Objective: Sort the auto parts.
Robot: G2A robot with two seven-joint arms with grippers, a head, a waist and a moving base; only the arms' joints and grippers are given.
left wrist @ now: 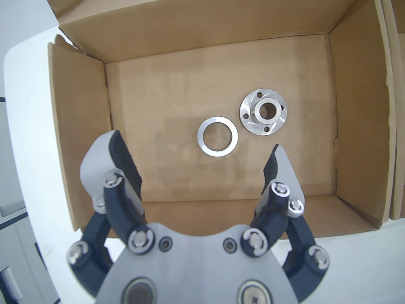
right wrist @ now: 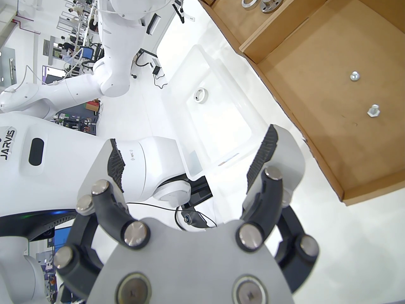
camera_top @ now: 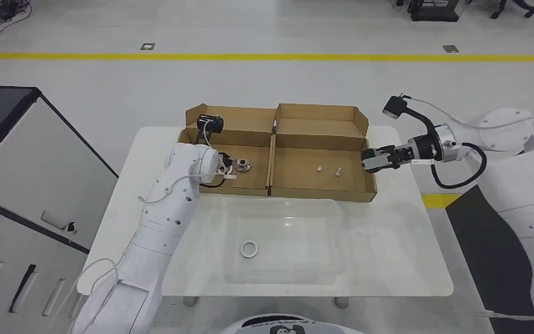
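The left gripper is spread wide and holds nothing. It hangs inside the left cardboard box, low over the floor. On that floor, just past the fingertips, lies a flat metal ring. A flanged metal hub sits close beside it with a narrow gap between them, its collar pointing up. In the top view the hub is at the left gripper's 3 o'clock, roughly mid-box.

The right gripper is also released, with its jaws apart and empty. In the top view it sits at the 3 o'clock wall of the right cardboard box. Two small bolts rest on the box floor at the gripper's 9 o'clock, near each other but apart. The right wrist view shows both bolts standing on their heads, shanks up.

The two boxes stand side by side with their walls touching, at the 12 o'clock half of the white table, flaps open. At their 6 o'clock is a clear plastic tray, just beside the boxes. A white ring lies flat in it toward the tray's 9 o'clock side — well apart from both grippers.
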